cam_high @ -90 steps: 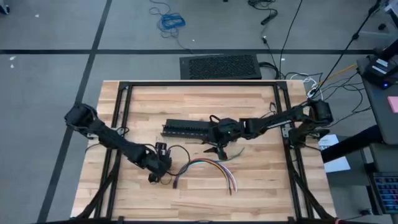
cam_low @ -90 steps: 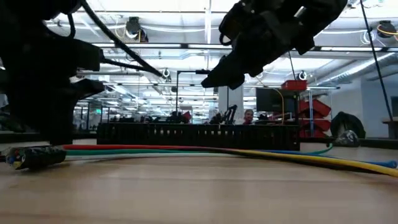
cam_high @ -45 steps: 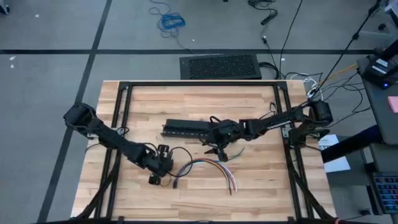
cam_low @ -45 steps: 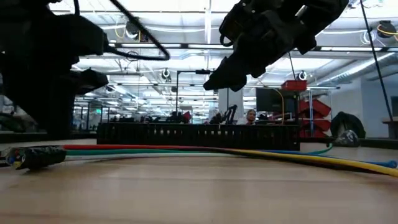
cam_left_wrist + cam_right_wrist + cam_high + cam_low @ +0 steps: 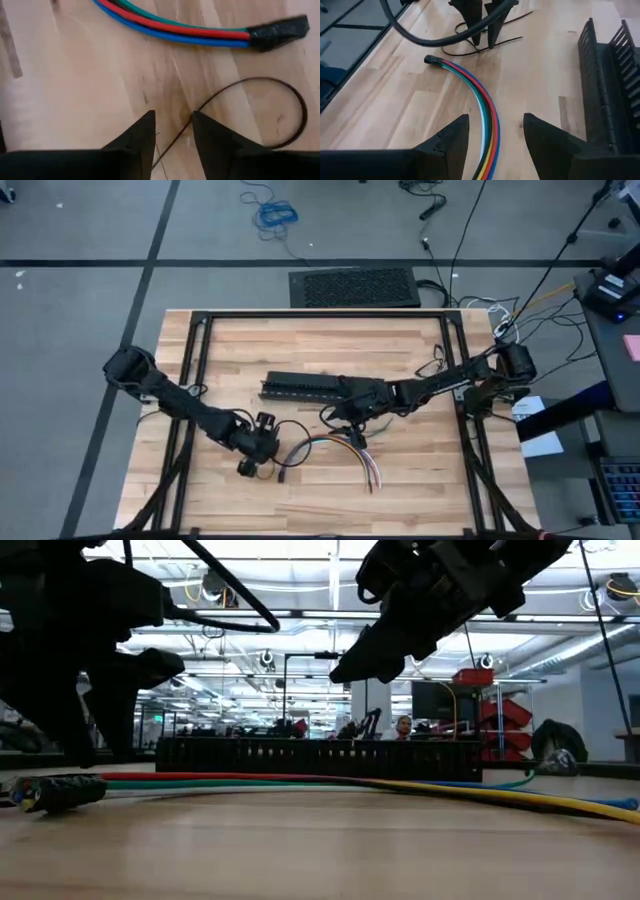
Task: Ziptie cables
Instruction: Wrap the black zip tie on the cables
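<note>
The cables [image 5: 335, 444] lie in a curved bundle on the wooden table, flat on their length; their black-taped end [image 5: 280, 30] points toward my left gripper. A thin dark ziptie [image 5: 260, 78] lies looped on the wood beside that end. My left gripper [image 5: 173, 135] points down at the table, open by a narrow gap, with the ziptie's tail running between its fingers. Whether a finger touches the tail cannot be told. My right gripper [image 5: 495, 140] hangs open above the middle of the cables [image 5: 487, 112], clear of them in the low view [image 5: 350, 665].
A long black slotted bar [image 5: 300, 387] lies on the table just beyond the cables, close to my right arm. A black metal frame [image 5: 190, 380] runs along the table's sides. Bare wood [image 5: 330, 345] lies toward the far edge.
My right gripper has moved a little toward the near edge, over the cables, staying open and raised. My left gripper has shifted slightly toward the table's right, by the ziptie. The cables have stayed where they were.
</note>
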